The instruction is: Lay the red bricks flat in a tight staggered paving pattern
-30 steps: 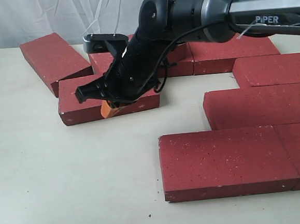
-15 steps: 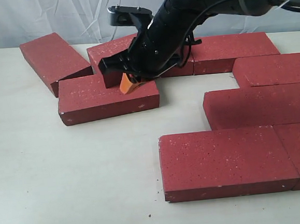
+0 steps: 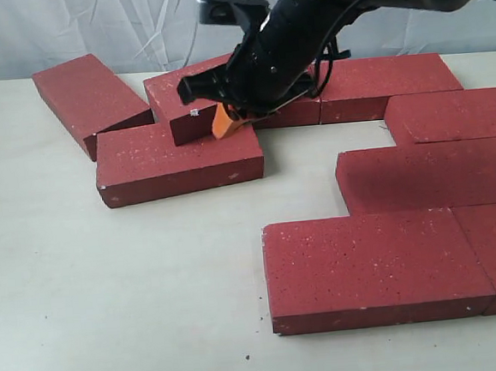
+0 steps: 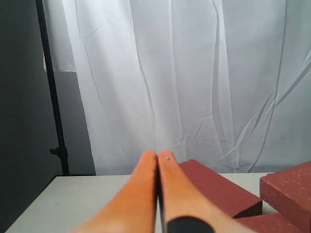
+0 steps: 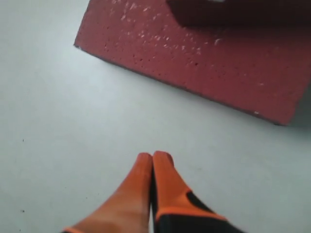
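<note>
Exterior: red bricks (image 3: 375, 266) lay partly paved at right, others loose at left, one propped on neighbour; right gripper (image 3: 226, 121) hung just above these, pinched shut, empty.
Left wrist: left gripper (image 4: 158, 162) closed, empty.
Right wrist: nearest brick (image 5: 194, 63) lay flat on table (image 5: 73, 121); judged heavy, rigid, gritty; grasp across narrow width.

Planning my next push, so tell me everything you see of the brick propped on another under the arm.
The tilted brick is dark red with fine white speckles, rough and matte. Its near end rests raised on the back edge of the flat brick, dark end face toward the camera; its far part is hidden behind the arm. The shut right pincer hangs beside that end; contact is unclear.
</note>
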Tool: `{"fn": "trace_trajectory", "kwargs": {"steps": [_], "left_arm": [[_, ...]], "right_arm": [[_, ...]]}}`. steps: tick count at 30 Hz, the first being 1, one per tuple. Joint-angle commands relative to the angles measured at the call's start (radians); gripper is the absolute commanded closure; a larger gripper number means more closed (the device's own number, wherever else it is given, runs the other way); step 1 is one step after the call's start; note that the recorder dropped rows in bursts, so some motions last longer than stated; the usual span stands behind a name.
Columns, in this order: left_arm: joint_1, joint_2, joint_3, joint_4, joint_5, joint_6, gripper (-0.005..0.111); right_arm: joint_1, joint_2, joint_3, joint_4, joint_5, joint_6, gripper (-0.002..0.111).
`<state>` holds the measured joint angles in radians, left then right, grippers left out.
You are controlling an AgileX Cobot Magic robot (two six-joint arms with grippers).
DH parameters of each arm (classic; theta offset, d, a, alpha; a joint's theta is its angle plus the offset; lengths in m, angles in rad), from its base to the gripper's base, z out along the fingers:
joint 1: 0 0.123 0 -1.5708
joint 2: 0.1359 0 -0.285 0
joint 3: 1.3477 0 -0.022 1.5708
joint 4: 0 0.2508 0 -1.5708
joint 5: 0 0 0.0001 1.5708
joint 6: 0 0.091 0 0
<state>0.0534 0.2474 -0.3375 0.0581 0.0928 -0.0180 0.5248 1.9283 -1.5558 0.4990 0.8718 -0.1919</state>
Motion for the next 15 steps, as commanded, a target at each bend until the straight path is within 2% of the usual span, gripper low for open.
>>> {"fn": "trace_trajectory", "kwargs": {"steps": [1,7,15], "left_arm": [[-0.006,0.146,-0.118,0.005,0.078,-0.005,0.107],[-0.006,0.392,-0.271,-0.016,0.201,-0.005,0.107],[-0.006,0.744,-0.471,-0.073,0.409,0.003,0.107]], "right_arm": [[-0.083,-0.051,-0.005,-0.019,-0.008,0.009,0.109],[-0.148,-0.067,-0.005,-0.06,0.034,0.009,0.109],[-0.153,-0.067,-0.005,-0.09,0.033,0.009,0.109]]}}
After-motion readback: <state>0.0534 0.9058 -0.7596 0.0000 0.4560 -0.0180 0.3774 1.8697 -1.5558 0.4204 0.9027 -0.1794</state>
